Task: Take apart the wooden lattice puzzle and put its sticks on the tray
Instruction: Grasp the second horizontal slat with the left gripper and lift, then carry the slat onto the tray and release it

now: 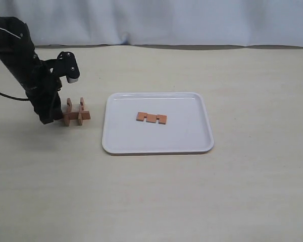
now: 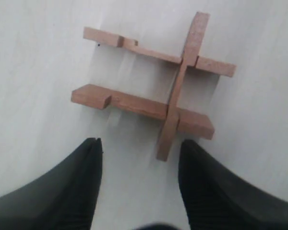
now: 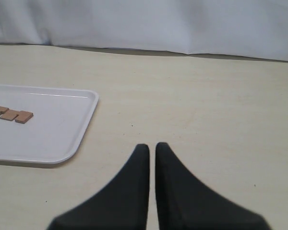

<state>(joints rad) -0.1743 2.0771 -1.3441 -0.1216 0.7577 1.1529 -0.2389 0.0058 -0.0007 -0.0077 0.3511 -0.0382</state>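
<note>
- Black jointed robot arm [image 1: 20, 60], far left: upper links cut off by the exterior picture's edge.
- Thin black cable [image 1: 5, 96] beside it: cut off likewise.
- Small reddish-brown wooden lattice puzzle [image 1: 77, 112], just right of that arm: notches too small to tell in exterior view; joints hidden where pieces cross.
- Left gripper [image 2: 140, 141], right gripper [image 3: 152, 145]: black tapered fingers [image 2: 81, 187] cut off at base, blurred there.
- Large white rectangular tray [image 3: 81, 124]: left part cut off in right wrist view.
- Flat reddish-brown notched stick [image 3: 12, 115] on it: left end at picture's edge, whether clipped unclear.
</note>
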